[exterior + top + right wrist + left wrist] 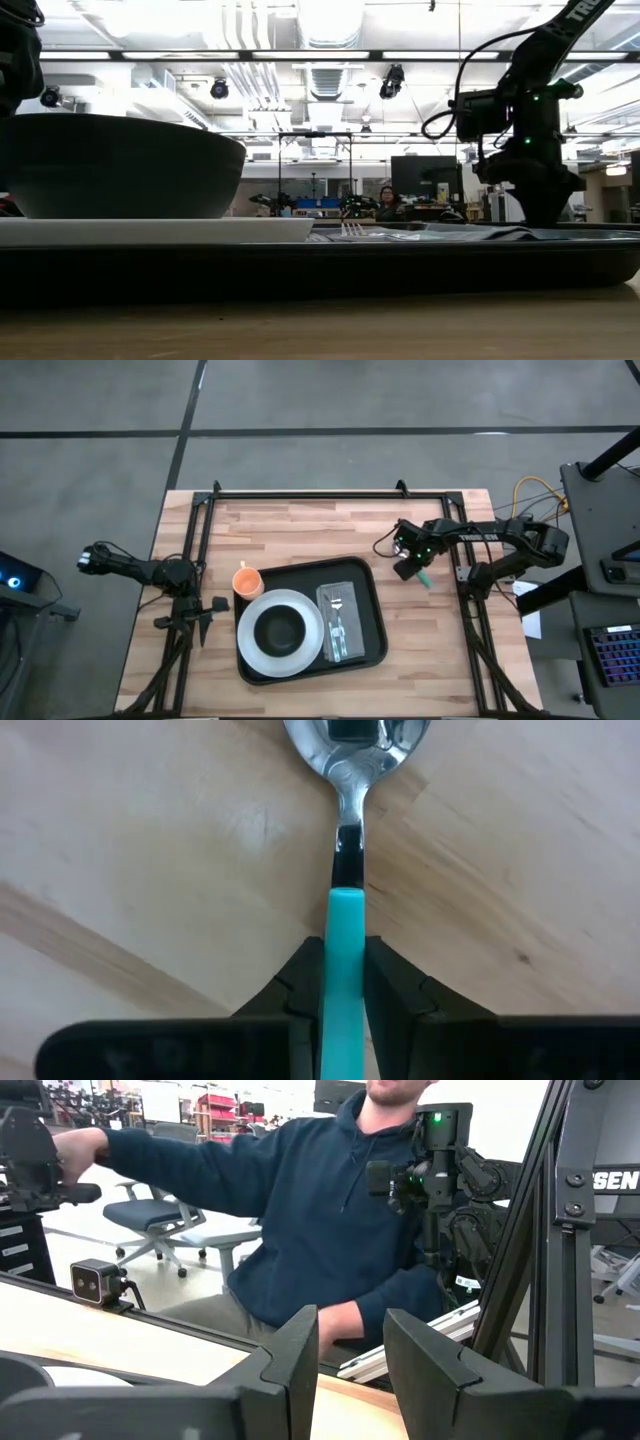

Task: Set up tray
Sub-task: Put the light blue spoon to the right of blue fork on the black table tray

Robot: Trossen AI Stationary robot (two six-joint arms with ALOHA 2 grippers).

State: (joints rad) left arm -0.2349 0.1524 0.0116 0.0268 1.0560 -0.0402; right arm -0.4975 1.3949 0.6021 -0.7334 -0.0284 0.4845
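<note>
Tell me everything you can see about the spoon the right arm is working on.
The spoon has a shiny metal bowl, a narrow metal neck and a flat teal handle that looks like plastic. The right gripper is shut on the handle, one dark finger pressing each side. The bowl points away from the gripper over the bare wooden table, to the right of the black tray and outside it. Whether the spoon is lifted or resting on the wood cannot be told.

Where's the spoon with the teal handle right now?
The spoon is clamped by its teal handle in the right gripper, over bare wood just off the right side of the tray in the high view.
</note>
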